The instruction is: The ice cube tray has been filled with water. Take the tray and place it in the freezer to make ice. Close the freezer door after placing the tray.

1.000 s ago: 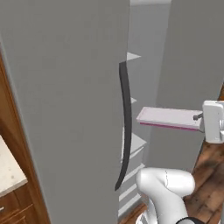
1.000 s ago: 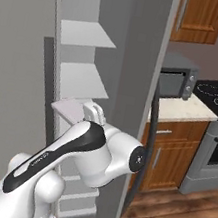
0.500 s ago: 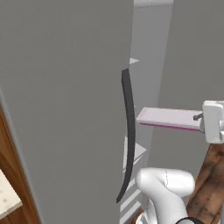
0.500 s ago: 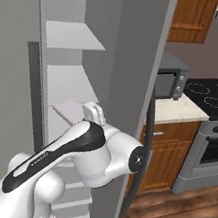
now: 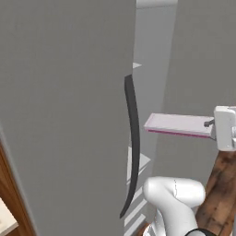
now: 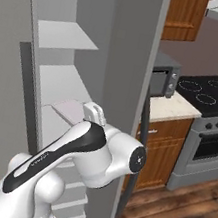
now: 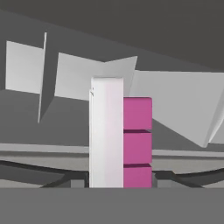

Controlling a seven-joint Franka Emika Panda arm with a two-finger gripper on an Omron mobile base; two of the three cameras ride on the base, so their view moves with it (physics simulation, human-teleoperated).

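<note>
Closer to the open freezer than a second ago, the ice cube tray is held level in the closed fingers, near its shelves. Water could be spilled if it is tilted.

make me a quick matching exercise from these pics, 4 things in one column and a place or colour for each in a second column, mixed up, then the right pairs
Things:
1. ice cube tray
2. freezer handle
3. stove
4. microwave

Places or colours:
A. on the pale counter beside the freezer
B. held level by the gripper in front of the open freezer shelves
C. long, dark, curved, on the grey door
D. black cooktop, at the far right of the right base view

Pairs: 1-B, 2-C, 3-D, 4-A
</note>
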